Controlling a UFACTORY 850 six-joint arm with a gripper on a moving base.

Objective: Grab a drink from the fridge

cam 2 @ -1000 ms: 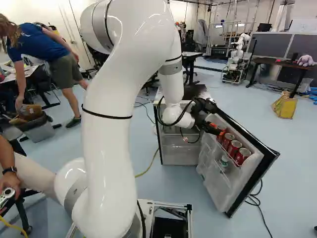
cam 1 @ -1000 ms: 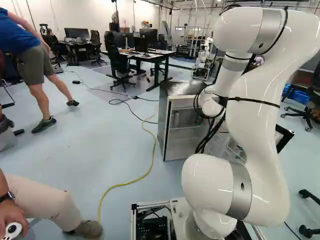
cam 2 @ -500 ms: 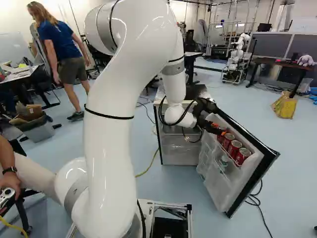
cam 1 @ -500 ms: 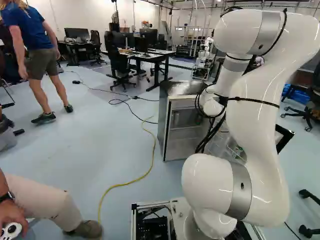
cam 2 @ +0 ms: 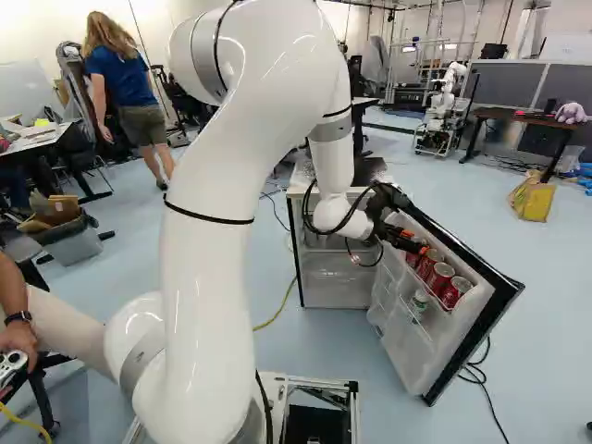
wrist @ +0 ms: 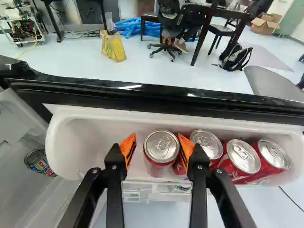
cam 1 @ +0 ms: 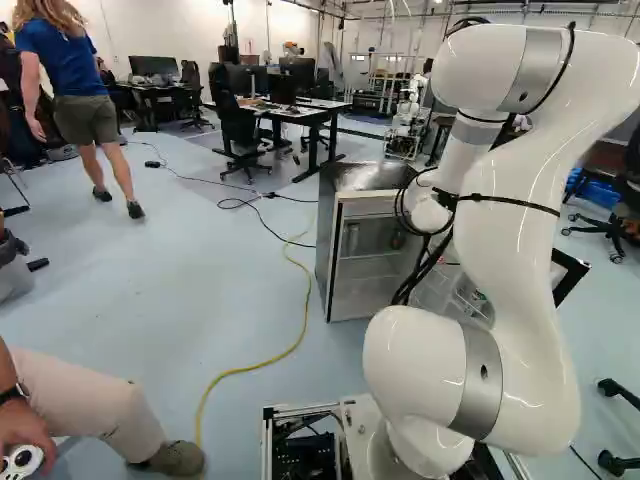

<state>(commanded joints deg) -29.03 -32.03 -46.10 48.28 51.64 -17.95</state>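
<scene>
1. The fridge stands ahead of the base, and the white arm reaches over to its open door.
2. High on the door's inner side, a white shelf holds red cans in a row; four silver lids show in the wrist view.
3. The black gripper points down into this shelf at a slant. It is open, its fingers parted around the end can and gripping nothing yet.
4. That end can, the likely drink, stands between the fingers with its lid towards the wrist. Its long axis runs roughly along the gripper's reach, so closing should pinch it across its round side.
5. The can sits off-centre: a visible gap parts it from the orange pad on the shelf's bare side. The other pad is right beside it, towards the neighbouring can; contact there I can't tell.
6. The next move probably calls for centring slightly, perhaps going deeper, then closing. That inner finger could catch the neighbour.
</scene>
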